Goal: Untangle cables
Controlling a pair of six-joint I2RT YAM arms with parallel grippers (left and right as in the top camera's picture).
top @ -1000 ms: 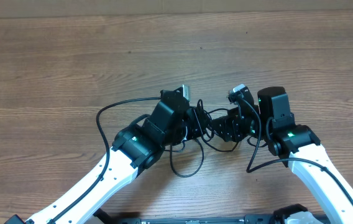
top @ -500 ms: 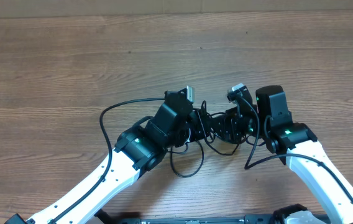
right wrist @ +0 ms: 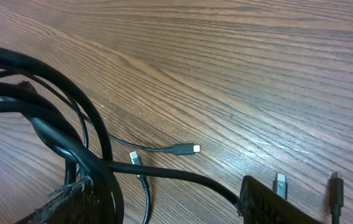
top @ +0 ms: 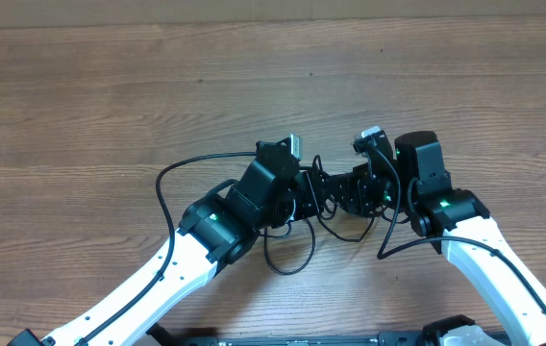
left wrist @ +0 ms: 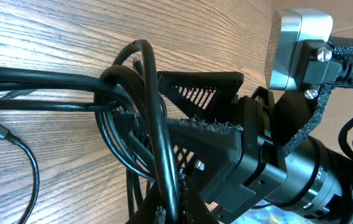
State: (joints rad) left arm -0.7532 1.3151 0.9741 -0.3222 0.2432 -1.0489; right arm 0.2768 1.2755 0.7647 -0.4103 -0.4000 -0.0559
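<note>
Left end effector [top: 306, 185] clamped on cables [left wrist: 52, 78]; right end effector [top: 352, 192] gaping around loop. Best: right pinches single strand, draws away slowly, low over desk [top: 110, 96].

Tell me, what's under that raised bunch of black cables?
Bare wooden table, plus a few cable-end plugs lying on it. Directly below the thickest part, the cables themselves hide the surface.

Overhead cam looks slantwise down at the table [top: 110, 86] from well up. The 2 wrist cams sit closer to it, both catching the cables [left wrist: 40, 78].
</note>
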